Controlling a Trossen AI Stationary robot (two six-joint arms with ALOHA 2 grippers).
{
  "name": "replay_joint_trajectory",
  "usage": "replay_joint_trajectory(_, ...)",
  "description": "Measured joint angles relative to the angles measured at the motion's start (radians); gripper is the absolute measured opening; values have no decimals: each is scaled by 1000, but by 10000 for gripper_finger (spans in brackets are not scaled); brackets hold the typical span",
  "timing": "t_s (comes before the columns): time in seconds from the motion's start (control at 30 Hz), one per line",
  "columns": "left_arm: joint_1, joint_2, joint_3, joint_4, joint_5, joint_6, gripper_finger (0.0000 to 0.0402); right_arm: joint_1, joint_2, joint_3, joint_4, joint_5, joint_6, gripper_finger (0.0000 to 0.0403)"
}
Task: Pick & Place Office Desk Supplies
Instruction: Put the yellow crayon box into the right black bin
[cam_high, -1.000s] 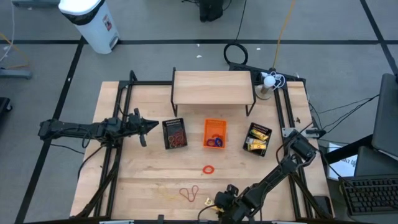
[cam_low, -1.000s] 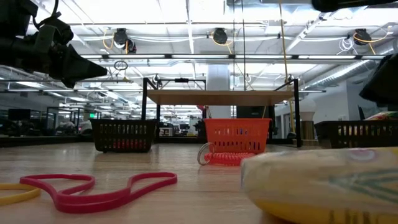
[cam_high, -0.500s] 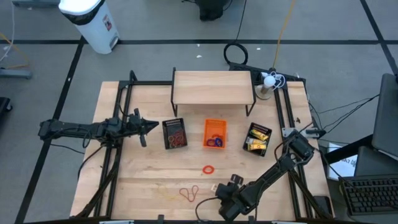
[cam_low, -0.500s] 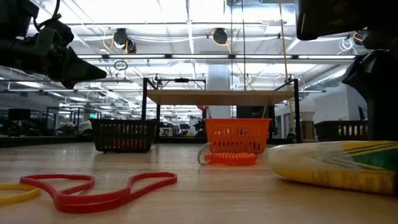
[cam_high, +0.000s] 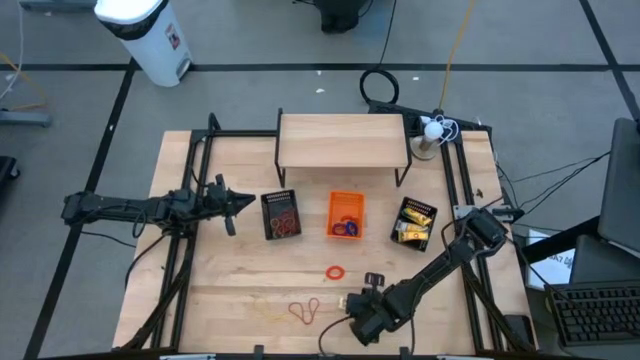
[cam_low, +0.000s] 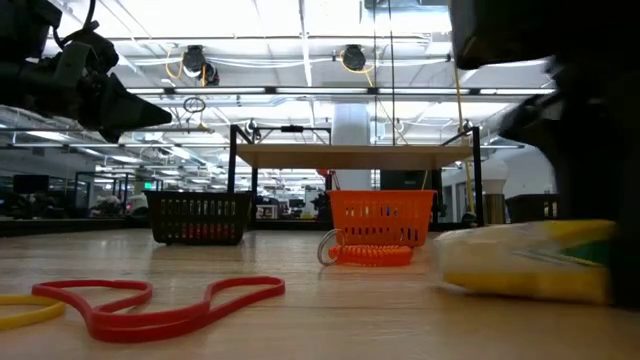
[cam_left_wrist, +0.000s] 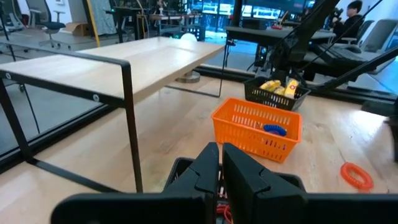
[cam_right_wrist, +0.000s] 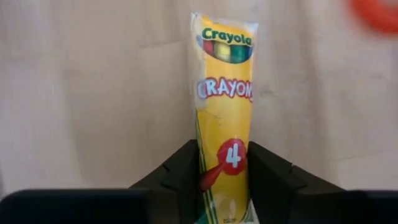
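Observation:
A yellow Crayola crayon packet (cam_right_wrist: 225, 106) lies flat on the wooden table near its front edge, also showing in the low view (cam_low: 520, 262). My right gripper (cam_right_wrist: 222, 163) is shut on it; from above it shows at the end of the long right arm (cam_high: 360, 308). My left gripper (cam_left_wrist: 221, 168) is shut and empty, hovering at the table's left beside the black basket of red bands (cam_high: 281, 214). An orange-red ring (cam_high: 335, 271), a red rubber band (cam_low: 150, 305) and a yellow band (cam_high: 268, 312) lie loose on the table. My right gripper pinches the packet's two long sides (cam_right_wrist: 202, 155) between its two fingers, at the end opposite the Crayola logo. The fingers come from above at a slant, and the rest of the packet reaches out ahead of them. The packet appears to rest flat on the table.
An orange basket (cam_high: 346, 215) with purple and blue rings stands mid-table, a black basket (cam_high: 415, 222) with yellow packets to its right. A low wooden shelf on a black frame (cam_high: 342, 140) stands behind them. Bare wood lies between the baskets and the front edge.
My right gripper has closed its fingers onto the packet's sides while moving a little away from the near edge. The packet has slid along the table away from the near edge and lies flat.

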Motion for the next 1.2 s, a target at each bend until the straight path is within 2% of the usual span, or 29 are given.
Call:
replay_joint_trajectory(0.13,0,0,0,17,0,6,21,-29,-50,-3,85,9,-78,72)
replay_joint_trajectory(0.23,0,0,0,17,0,5,21,-33,-88,1,121,8,-144,57)
replay_joint_trajectory(0.47,-2,0,0,16,0,-25,21,-75,-221,0,187,39,-301,80)
replay_joint_trajectory(0.6,-2,0,0,16,0,-24,21,-102,-345,-37,278,49,-450,74)
replay_joint_trajectory(0.73,-2,0,0,13,0,-25,21,-150,-565,-163,474,1,-593,62)
replay_joint_trajectory(0.93,-2,0,0,11,0,-20,21,-191,-978,-459,741,-15,-727,75)
replay_joint_trajectory(1.2,-2,0,0,12,-2,-29,21,-223,-1469,-816,863,-12,-796,60)
